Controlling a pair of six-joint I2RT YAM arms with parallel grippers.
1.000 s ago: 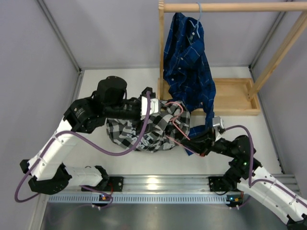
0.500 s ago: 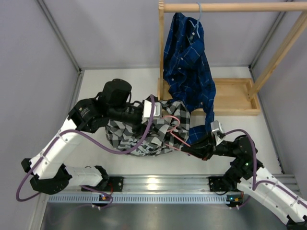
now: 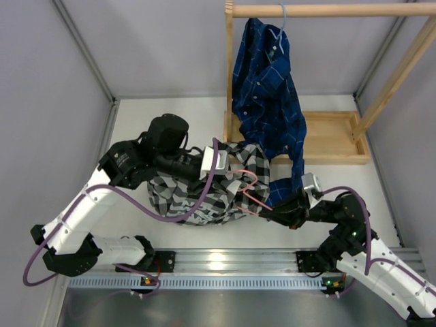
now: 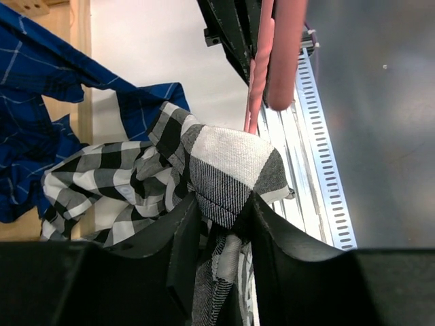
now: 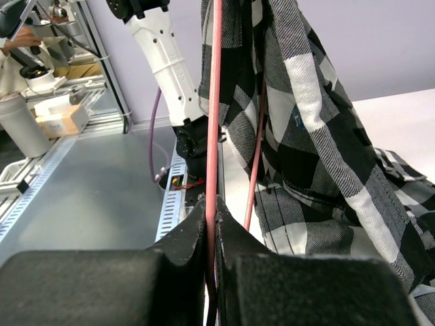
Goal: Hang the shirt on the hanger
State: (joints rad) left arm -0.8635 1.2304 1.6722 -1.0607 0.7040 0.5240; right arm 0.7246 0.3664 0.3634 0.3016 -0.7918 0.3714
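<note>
Expect the shirt (image 3: 208, 191) to handle as soft, limp flannel: light, with no stiffness of its own, apt to sag and slip wherever it is not pinched. Hangs mid-scene between the two arms, only its lower part resting on the table, partly gathered around the hanger (image 3: 251, 194), with its far right edge near the foot of the wooden rack (image 3: 327, 10) where a blue plaid shirt (image 3: 262, 88) hangs.

Being pinched now at a doubled fold between the left fingers (image 4: 182, 234), which are still closing on the cloth. Cannot tell whether that fold is collar, placket or hem.

Better taken at a seamed or doubled edge, such as collar or shoulder, than in a single layer mid-panel, which would probably stretch and drag the rest along.

Expect the hanger to be light, thin, springy and rather slick, likely to swivel in a grip. Clamped by the right fingers (image 5: 185, 238), shut fully on one pink wire with no gap showing; checked cloth hangs just beside that wire. Safest held near a bend or the twisted neck, to judge by how easily a straight run could turn.
</note>
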